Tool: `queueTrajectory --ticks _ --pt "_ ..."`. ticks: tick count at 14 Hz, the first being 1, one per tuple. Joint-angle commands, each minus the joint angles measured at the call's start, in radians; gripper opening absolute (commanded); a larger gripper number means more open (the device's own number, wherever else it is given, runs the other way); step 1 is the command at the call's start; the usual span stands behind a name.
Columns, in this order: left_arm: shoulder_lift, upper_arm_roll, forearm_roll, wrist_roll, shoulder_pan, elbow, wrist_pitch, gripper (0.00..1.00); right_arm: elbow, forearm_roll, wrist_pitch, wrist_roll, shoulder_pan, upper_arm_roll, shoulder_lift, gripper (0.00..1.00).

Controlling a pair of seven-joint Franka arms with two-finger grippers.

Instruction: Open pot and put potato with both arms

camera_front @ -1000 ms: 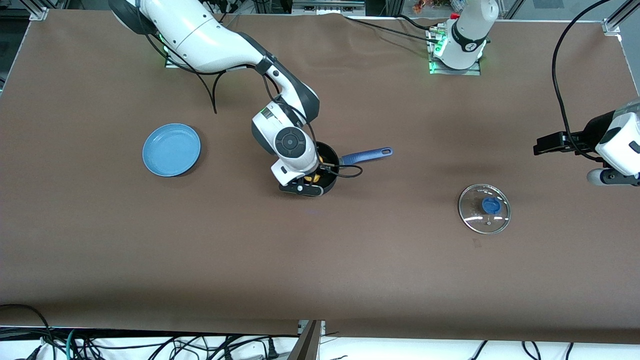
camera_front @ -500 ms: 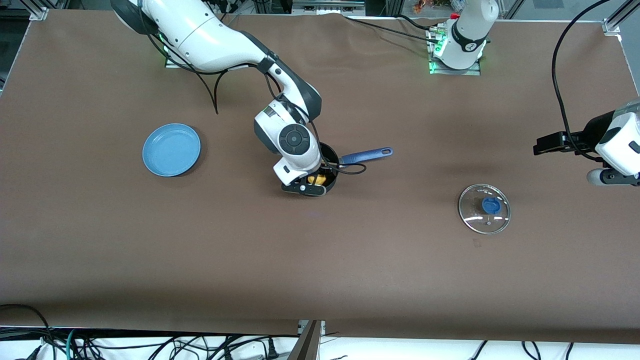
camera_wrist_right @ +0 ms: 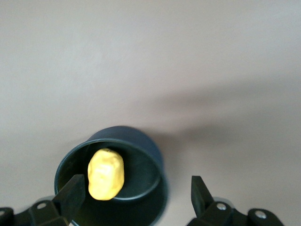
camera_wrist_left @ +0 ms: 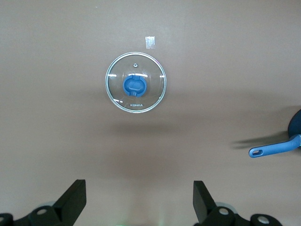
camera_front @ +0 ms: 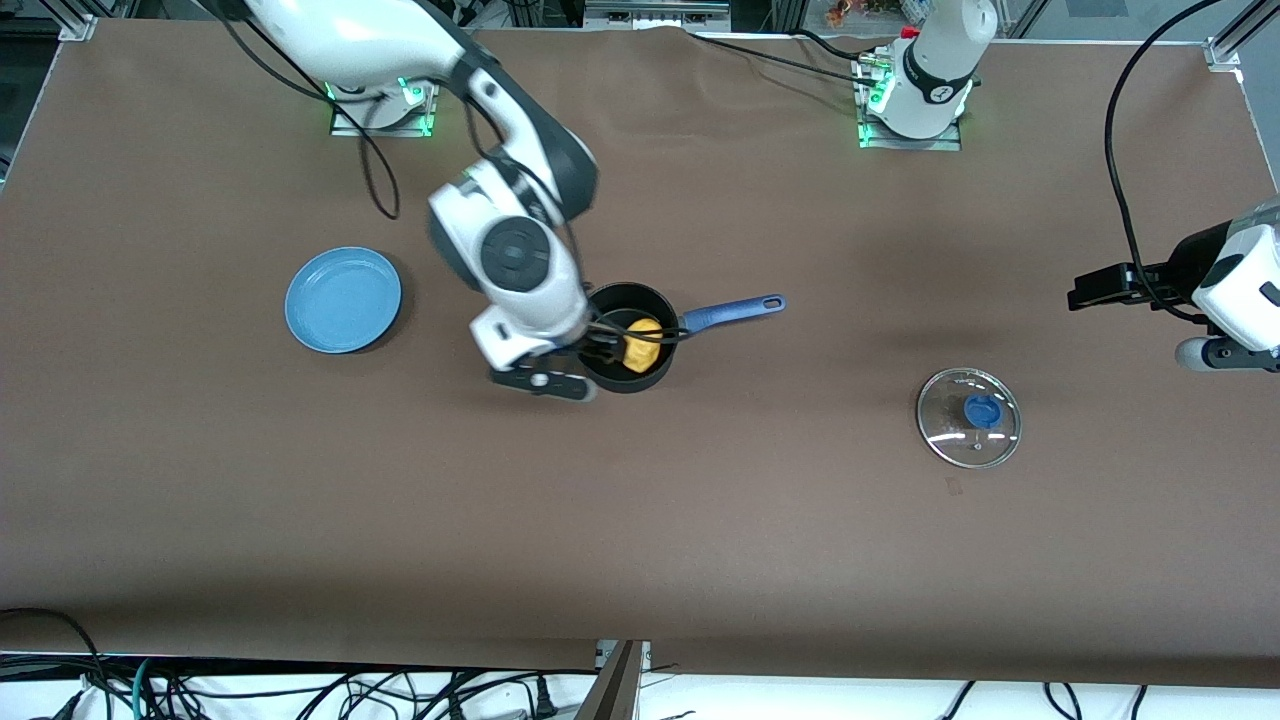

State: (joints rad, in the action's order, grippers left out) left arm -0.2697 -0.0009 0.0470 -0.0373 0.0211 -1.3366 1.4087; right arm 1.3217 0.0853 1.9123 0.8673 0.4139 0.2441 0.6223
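Note:
The small black pot point(camera_front: 612, 300) stands open mid-table, its blue handle point(camera_front: 735, 310) pointing toward the left arm's end. The yellow potato point(camera_front: 641, 345) lies inside it. My right gripper point(camera_front: 590, 352) is open and empty, raised over the pot's rim on the blue plate's side. In the right wrist view the pot point(camera_wrist_right: 141, 141) and the potato point(camera_wrist_right: 106, 174) lie below the open right gripper point(camera_wrist_right: 136, 195). My left gripper point(camera_front: 1215, 352) waits open and empty in the air at the left arm's end of the table, as the left wrist view point(camera_wrist_left: 138, 200) shows.
The glass lid point(camera_front: 968, 418) with a blue knob lies flat on the table toward the left arm's end, nearer the front camera than the pot; it also shows in the left wrist view point(camera_wrist_left: 135, 82). A flat blue plate point(camera_front: 343, 299) sits toward the right arm's end.
My right gripper has let go of the potato in the pot, risen and drawn back toward the blue plate. The potato stays in the pot. The left arm has not moved.

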Motion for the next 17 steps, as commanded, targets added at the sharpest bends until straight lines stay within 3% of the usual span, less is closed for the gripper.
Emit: queueTrajectory --ticks 1,6,9,13,15,17 --pt "-0.006 0.001 -0.015 -0.009 -0.004 0.022 -0.011 1.0 0.027 0.014 -0.091 -0.089 -0.05 -0.014 -0.097 1.0" --pt "-0.006 0.001 -0.015 -0.007 -0.003 0.022 -0.011 1.0 0.033 -0.012 -0.258 -0.37 -0.078 -0.201 -0.246 1.0" --pt "-0.006 0.001 -0.015 -0.007 -0.001 0.022 -0.011 1.0 0.146 -0.11 -0.265 -0.558 -0.222 -0.201 -0.367 1.0" --pt "-0.006 0.001 -0.015 -0.007 -0.001 0.022 -0.011 1.0 0.405 -0.108 -0.196 -0.807 -0.395 -0.2 -0.573 1.0" --pt "-0.006 0.001 -0.015 -0.007 0.0 0.022 -0.011 1.0 0.448 -0.098 -0.203 -0.814 -0.429 -0.195 -0.648 1.0" --pt "-0.006 0.001 -0.015 -0.007 -0.001 0.022 -0.011 1.0 0.448 -0.101 -0.225 -0.818 -0.464 -0.195 -0.659 1.0"
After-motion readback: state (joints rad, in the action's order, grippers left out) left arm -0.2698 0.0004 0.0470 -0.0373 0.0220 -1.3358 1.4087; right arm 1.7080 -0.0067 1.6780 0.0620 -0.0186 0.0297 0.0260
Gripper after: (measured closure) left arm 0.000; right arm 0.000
